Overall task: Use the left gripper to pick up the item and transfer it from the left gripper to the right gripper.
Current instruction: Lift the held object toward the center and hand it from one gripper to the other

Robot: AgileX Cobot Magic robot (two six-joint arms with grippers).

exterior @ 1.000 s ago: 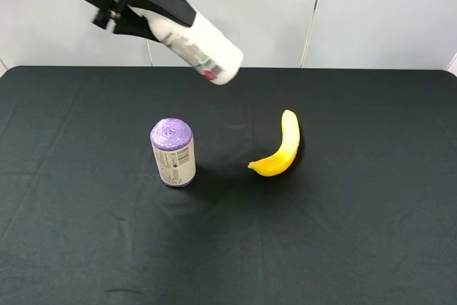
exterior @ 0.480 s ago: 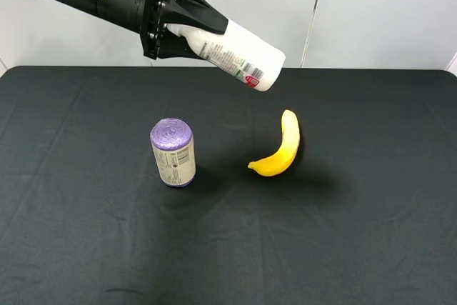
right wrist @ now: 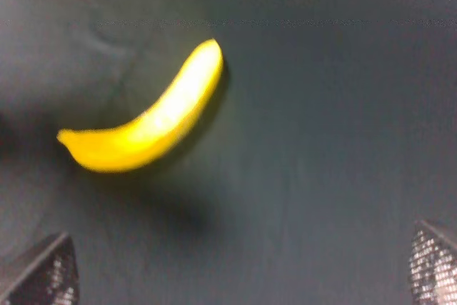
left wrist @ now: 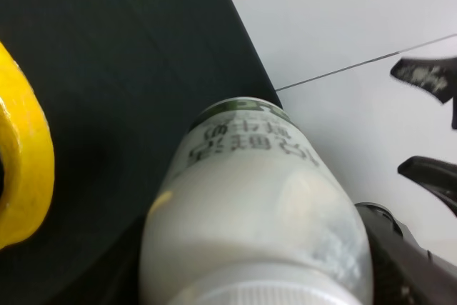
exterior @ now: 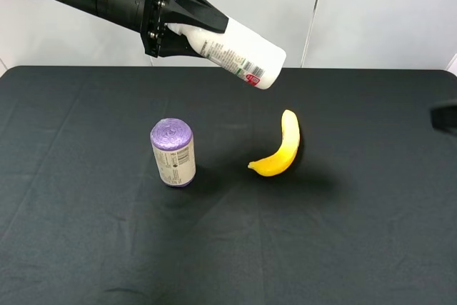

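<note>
The item, a white bottle (exterior: 235, 51) with a printed label and a little red, hangs in the air above the far part of the table. It lies tilted, with its base pointing right and down. My left gripper (exterior: 191, 30) is shut on its cap end, and in the left wrist view the bottle (left wrist: 257, 219) fills the lower middle of the frame. A dark part of my right gripper (exterior: 446, 118) shows at the right edge, well apart from the bottle. In the right wrist view the right gripper (right wrist: 239, 269) stands open and empty above the black cloth, near the banana (right wrist: 146, 123).
A purple-topped can (exterior: 173, 152) stands upright left of the middle of the black table (exterior: 343, 233). The yellow banana (exterior: 280, 148) lies right of it, below the bottle's base. A white wall stands behind the table.
The left arm swung the bottle to the right and flatter, then held nearly still. A dark part of the right gripper has come in at the right edge.
</note>
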